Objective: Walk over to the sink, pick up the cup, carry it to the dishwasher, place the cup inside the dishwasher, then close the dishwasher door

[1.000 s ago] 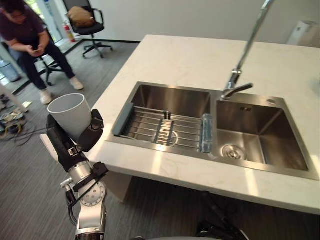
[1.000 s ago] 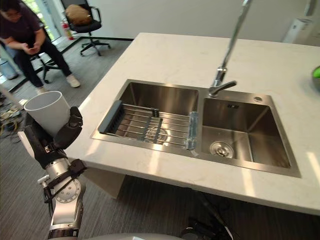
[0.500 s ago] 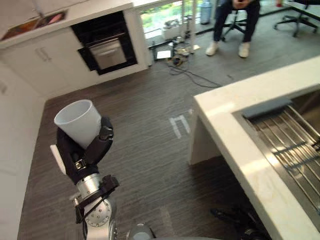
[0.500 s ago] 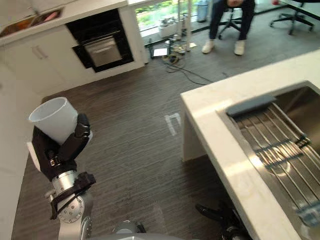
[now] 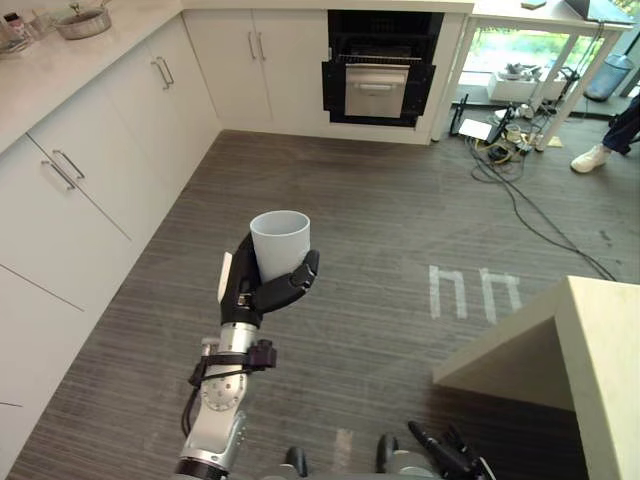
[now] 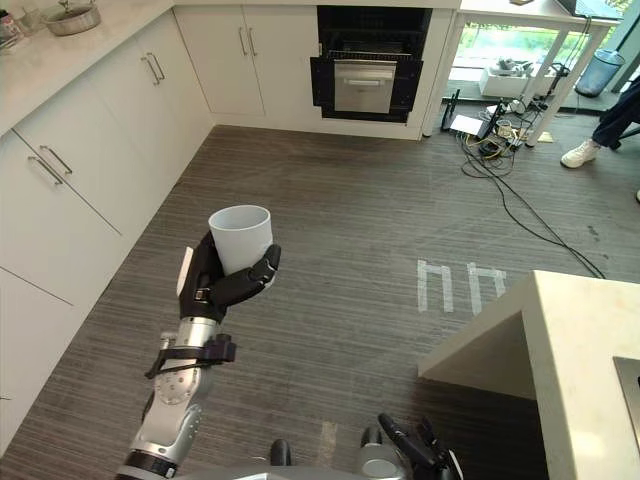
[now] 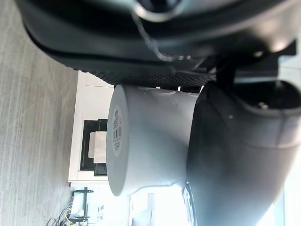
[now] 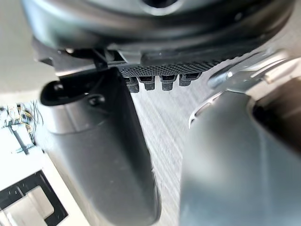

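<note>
One white cup [image 5: 280, 238] sits upright in the left hand [image 5: 255, 295], mouth up, well above the striped grey floor [image 5: 400, 220]. We see the dark fingers and thumb curled round its lower half, and in the left wrist view the thumb lies against its side. We find the right hand [image 8: 155, 28] in its own wrist view, and it is open and empty. Half a second ago the sink counter took up the right of the head views. The camera has swung since: now a corner of the pale counter [image 5: 600, 340] sits at lower right, white cabinets [image 5: 90, 190] run along the left and a dark built-in appliance [image 5: 380, 65] stands far ahead. The grip on the cup is unchanged
</note>
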